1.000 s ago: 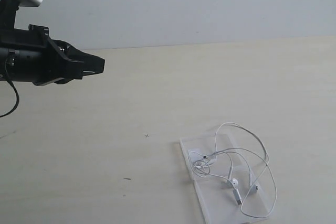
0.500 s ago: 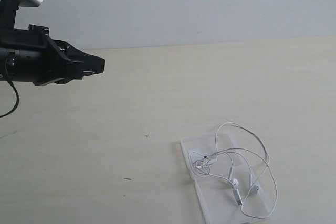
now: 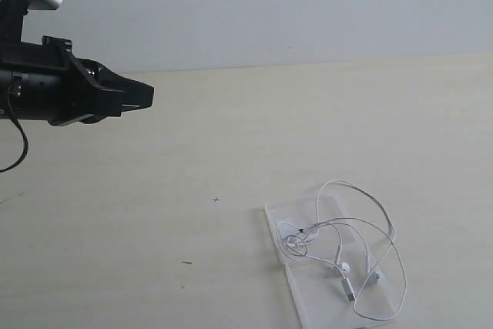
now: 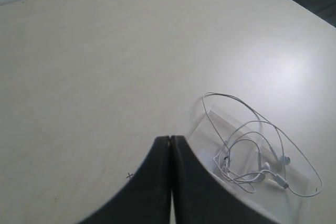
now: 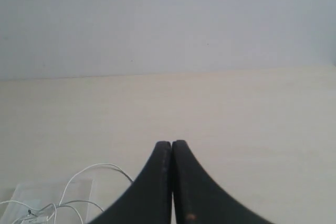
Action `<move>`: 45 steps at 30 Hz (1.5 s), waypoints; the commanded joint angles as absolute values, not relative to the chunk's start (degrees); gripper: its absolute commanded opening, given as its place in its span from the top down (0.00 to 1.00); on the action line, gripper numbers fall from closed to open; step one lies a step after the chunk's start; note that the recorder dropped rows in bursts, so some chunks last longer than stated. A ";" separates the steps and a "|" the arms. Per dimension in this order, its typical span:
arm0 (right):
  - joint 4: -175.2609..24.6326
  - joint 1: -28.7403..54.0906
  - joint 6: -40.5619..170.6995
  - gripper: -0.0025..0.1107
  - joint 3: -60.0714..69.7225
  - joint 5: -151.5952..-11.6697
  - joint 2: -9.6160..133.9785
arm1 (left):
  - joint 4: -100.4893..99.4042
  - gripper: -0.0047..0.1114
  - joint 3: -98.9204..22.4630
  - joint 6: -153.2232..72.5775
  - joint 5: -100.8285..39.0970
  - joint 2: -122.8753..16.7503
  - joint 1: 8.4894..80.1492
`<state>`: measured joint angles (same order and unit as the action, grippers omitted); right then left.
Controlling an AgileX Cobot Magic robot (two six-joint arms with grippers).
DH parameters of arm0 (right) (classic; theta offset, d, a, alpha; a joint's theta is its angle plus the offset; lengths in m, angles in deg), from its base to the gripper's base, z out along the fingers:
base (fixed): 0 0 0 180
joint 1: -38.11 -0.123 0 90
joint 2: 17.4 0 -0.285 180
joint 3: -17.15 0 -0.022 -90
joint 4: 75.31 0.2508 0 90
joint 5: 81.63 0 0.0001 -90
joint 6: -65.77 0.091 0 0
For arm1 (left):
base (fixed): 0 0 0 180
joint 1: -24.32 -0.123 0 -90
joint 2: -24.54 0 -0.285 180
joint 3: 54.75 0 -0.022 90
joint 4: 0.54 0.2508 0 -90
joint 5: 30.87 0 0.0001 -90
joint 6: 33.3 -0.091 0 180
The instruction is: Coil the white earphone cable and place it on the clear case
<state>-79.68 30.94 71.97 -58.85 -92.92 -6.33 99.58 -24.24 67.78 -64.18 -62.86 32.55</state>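
The white earphone cable [image 3: 350, 248] lies in loose loops on the clear case [image 3: 304, 302] at the table's near right, its earbuds and plug near the case's middle. In the left wrist view the white earphone cable [image 4: 262, 150] rests on the clear case [image 4: 212, 116], apart from my left gripper [image 4: 170, 138], whose jaws are pressed together on nothing. In the exterior view my left gripper [image 3: 148, 95] hangs high at the far left, away from the case. My right gripper [image 5: 171, 142] is shut and empty; the white earphone cable [image 5: 100, 167] and the clear case [image 5: 79, 187] show beside it.
The pale table [image 3: 231, 136] runs back to a grey wall [image 3: 269, 5]. A small dark cross mark [image 3: 216, 199] and a short dark speck [image 3: 186, 263] sit on the table left of the case. My right arm is out of the exterior view.
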 commanded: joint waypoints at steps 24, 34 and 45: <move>-77.74 31.25 68.80 0.98 -60.07 -96.32 -9.62 | 99.40 0.96 -24.16 67.73 -63.76 -63.00 32.30; -77.60 31.25 68.80 0.98 -60.07 -96.32 -9.62 | 99.40 0.96 -24.16 67.73 -64.17 -63.00 32.30; -77.60 31.25 68.80 0.98 -60.07 -96.32 -9.62 | 99.40 0.96 -24.16 64.65 -63.49 -63.00 32.30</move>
<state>-77.59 30.94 68.94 -59.84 -96.30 -9.25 99.58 -24.24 67.55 -64.30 -62.86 32.55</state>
